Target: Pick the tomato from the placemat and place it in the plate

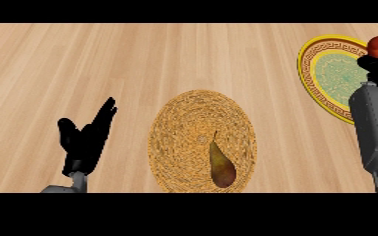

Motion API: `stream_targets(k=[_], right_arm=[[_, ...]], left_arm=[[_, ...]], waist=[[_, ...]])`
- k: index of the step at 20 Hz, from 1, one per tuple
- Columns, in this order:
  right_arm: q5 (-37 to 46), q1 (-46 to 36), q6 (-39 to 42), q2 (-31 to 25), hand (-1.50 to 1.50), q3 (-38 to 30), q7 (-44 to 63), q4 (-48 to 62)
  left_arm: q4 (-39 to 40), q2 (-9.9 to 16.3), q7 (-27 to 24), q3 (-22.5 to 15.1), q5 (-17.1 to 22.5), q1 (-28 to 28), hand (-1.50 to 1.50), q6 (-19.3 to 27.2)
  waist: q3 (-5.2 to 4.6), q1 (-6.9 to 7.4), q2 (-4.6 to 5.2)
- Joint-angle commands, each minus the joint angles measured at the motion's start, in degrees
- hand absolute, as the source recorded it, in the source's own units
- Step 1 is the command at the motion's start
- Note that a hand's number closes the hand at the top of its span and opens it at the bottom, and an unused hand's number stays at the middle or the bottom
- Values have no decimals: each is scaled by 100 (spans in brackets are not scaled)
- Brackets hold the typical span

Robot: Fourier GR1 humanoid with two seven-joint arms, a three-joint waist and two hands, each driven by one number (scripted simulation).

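My right hand [367, 62] is curled round the small, round red tomato [373, 43] over the yellow-rimmed, green-centred plate [325, 72]; judged light, smooth and bruisable, it is best cradled across its widest part.

The counter [111, 65] is pale tan wood with long grain streaks running from 12 to 6 o'clock. The placemat [184, 130], toward 6 o'clock, is golden straw, woven in tight concentric rings. On it the pear [221, 166] is olive-brown, darkening to near black along its edges. At 3 o'clock the plate [325, 70] has a bright yellow rim, a dark band with a gold key pattern, and a mottled pale green centre. The tomato [373, 44] at its right edge is red. The left hand [87, 140], near 8 o'clock, is black on a grey forearm; the right hand [368, 63] is black too, above grey.
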Motion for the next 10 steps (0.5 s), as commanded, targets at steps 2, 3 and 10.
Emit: stream_targets(k=[2, 3, 10], right_arm=[[-925, -68, -79, -128, 150, -754, 417, 469], [-1207, -51, 37, -101, 150, -811, 279, 712], [-3216, -220, 309, -520, -150, -1000, -1765, 1551]], left_arm=[[207, -140, 61, 0, 42, -28, 0, 17], [-11, -243, 216, -171, -90, -8, 0, 177], [-126, -124, 235, -142, -103, 33, 0, 33]], waist=[[-26, -48, 12], [-18, -12, 9], [2, 78, 41]])
